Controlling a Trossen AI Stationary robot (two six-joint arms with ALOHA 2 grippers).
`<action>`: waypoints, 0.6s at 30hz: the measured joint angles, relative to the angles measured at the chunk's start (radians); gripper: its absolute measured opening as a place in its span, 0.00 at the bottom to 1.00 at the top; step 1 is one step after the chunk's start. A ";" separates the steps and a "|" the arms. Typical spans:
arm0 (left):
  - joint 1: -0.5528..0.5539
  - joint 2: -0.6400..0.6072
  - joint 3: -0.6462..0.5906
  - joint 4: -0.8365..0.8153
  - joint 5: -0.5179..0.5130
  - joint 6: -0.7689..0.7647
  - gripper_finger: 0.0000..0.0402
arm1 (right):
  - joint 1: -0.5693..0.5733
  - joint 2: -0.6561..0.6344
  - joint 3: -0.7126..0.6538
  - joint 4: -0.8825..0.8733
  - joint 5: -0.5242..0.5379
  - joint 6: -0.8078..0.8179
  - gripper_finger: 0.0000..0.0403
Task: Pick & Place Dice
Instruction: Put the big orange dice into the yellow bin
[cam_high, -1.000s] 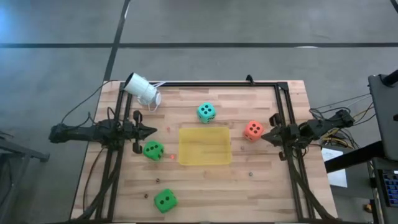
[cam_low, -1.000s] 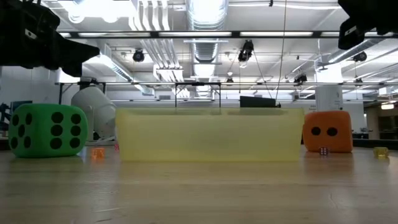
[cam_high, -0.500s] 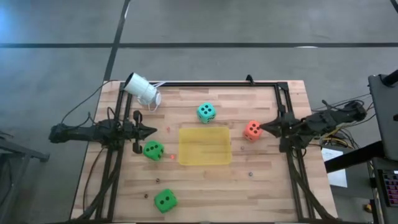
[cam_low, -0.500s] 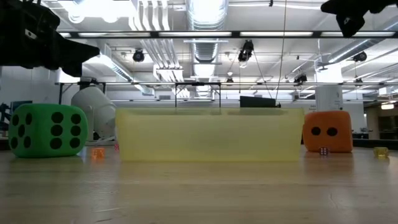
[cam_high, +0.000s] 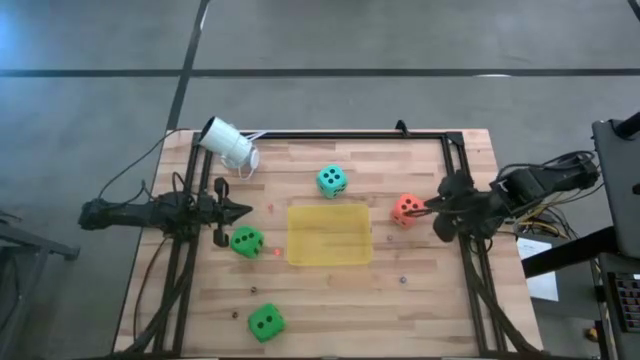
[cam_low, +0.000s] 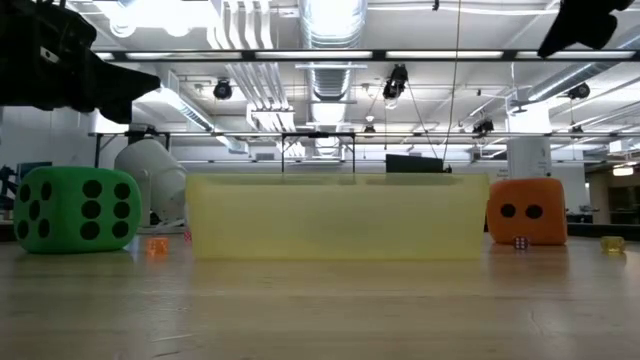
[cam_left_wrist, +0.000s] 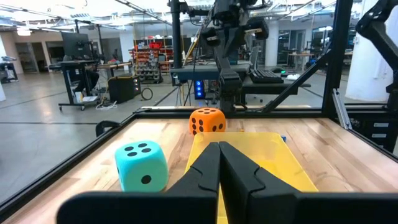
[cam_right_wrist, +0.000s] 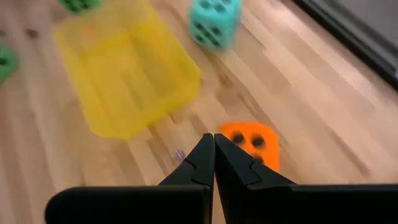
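Note:
Four dice rest on the wooden table: a teal one (cam_high: 332, 180) at the far middle, an orange-red one (cam_high: 406, 209) right of the yellow tray (cam_high: 330, 234), and two green ones (cam_high: 246, 241) (cam_high: 265, 321) on the left and near left. My right gripper (cam_high: 430, 207) hangs shut above the table just right of the orange-red die (cam_right_wrist: 252, 143), tipped down toward it without touching. At the table's left my left gripper (cam_high: 245, 210) is shut and level, pointing across the tray (cam_left_wrist: 273, 162) with a green die (cam_left_wrist: 142, 165) beside it.
A white camera (cam_high: 228, 144) lies at the far left corner. Black frame rails (cam_high: 460, 170) run along the left, right and far edges. Tiny coloured dice (cam_low: 157, 245) (cam_low: 519, 242) dot the boards. Bare wood lies in front of the tray.
My right gripper has stayed well above the table and tipped from level to slanting down at the orange-red die, rolling as it went, fingers still shut. None of the dice has moved.

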 joint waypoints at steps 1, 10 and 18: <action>0.000 0.000 0.000 0.000 0.000 0.000 0.02 | 0.000 0.012 0.011 -0.040 0.000 0.041 0.02; 0.000 0.000 0.000 0.000 0.000 0.000 0.02 | 0.000 0.091 0.060 -0.139 -0.122 0.135 0.02; 0.000 0.000 0.000 0.000 0.000 -0.003 0.02 | -0.018 0.138 0.057 -0.143 -0.156 0.129 0.02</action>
